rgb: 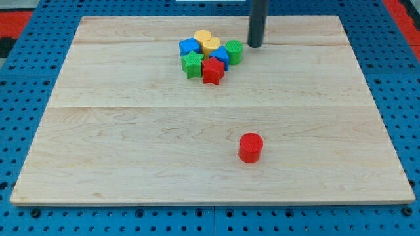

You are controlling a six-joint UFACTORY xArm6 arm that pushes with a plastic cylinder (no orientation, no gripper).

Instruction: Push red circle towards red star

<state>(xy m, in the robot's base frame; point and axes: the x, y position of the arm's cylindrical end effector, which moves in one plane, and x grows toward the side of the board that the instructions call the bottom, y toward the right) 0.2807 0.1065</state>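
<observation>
Tip (254, 45) just right of green block (233, 51), red star (212, 70) in cluster, red circle (251, 147) well apart, gripper in view.

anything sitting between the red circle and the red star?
No. In the camera view, only bare wood lies between the red circle and the red star.

No readable text, label, brand, number or sign shows anywhere in the view.
</observation>
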